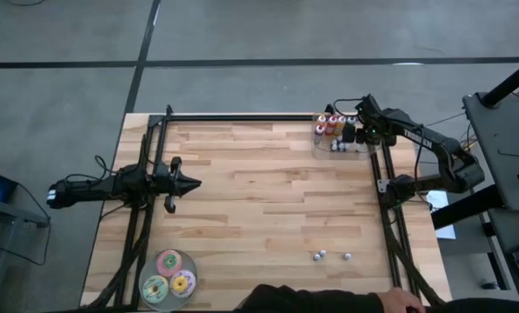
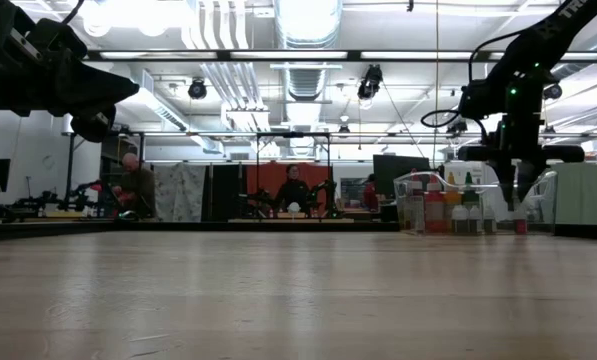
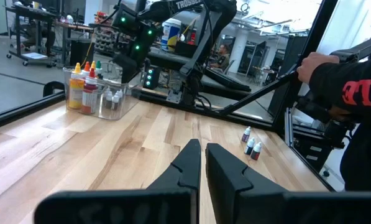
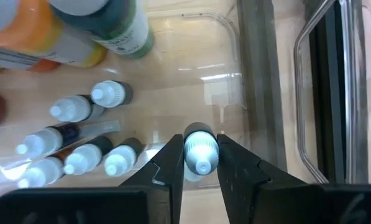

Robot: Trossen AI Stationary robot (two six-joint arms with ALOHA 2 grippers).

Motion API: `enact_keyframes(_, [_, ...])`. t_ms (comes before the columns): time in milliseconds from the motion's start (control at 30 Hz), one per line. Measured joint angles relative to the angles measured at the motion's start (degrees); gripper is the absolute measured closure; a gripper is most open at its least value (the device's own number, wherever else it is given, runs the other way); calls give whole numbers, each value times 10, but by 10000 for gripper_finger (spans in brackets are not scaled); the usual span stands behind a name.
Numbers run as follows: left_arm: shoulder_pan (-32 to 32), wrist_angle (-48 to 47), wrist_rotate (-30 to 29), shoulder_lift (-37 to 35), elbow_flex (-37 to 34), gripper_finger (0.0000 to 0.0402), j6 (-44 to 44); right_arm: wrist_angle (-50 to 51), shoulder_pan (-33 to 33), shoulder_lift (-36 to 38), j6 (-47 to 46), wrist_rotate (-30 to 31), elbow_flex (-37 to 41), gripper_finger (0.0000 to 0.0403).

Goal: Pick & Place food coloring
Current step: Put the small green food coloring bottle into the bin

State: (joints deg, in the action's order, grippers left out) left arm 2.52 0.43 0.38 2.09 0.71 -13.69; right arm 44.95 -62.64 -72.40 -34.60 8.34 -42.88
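Food coloring bottle [image 4: 201, 151], white cap pointing up at the wrist camera, stands upright between the right gripper's [image 4: 201, 163] two fingers, which are closed on it inside the clear plastic bin [image 4: 235, 74] at the table's far right corner. More small bottles [image 4: 79, 149] stand just beside it in the bin. Three more [image 1: 330, 256] stand near the front edge, close together; the left gripper [image 3: 201, 163], nearly closed and empty, waits at the left.

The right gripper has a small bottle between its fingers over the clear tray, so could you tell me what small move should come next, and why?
Probably open slightly to release. The right gripper is shut on a small bottle that stands upright inside the clear tray, beside the other small bottles, so it looks placed.
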Motion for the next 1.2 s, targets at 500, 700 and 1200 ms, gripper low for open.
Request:
enact_keyframes(500, [0,0,0,0,0,402,0,36,25,33,3,-15,-18,331])
enact_keyframes(700, [0,0,0,0,0,402,0,48,32,73,2,-21,-24,331])
enact_keyframes(1200, [0,0,0,0,0,402,0,37,102,20,9,-43,-120,332])
